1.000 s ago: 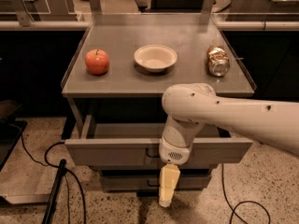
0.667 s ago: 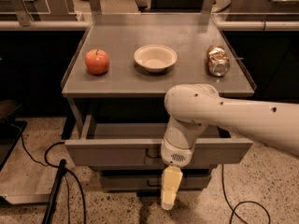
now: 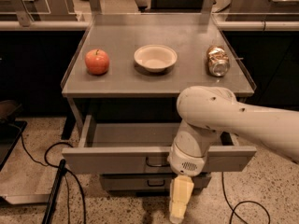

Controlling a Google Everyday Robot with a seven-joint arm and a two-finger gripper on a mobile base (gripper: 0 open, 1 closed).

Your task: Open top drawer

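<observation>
The top drawer (image 3: 117, 158) is a wide grey metal drawer under the table top. It stands pulled out toward me, its inside open to view, with a small dark loop handle (image 3: 157, 162) at the middle of its front panel. A narrower grey drawer (image 3: 135, 182) sits shut below it. My gripper (image 3: 180, 200) hangs from the white arm in front of the drawers, just below and right of the top drawer's handle, pointing down at the floor. It holds nothing that I can see.
On the grey table top (image 3: 117, 85) stand a red apple (image 3: 97, 61), a white bowl (image 3: 155, 58) and a tipped metal can (image 3: 217, 60). Black cables (image 3: 51, 153) and a dark pole (image 3: 55, 190) lie on the speckled floor at the left.
My arm and gripper have shifted slightly to the right and down. The drawer is pulled out a little further than before.
</observation>
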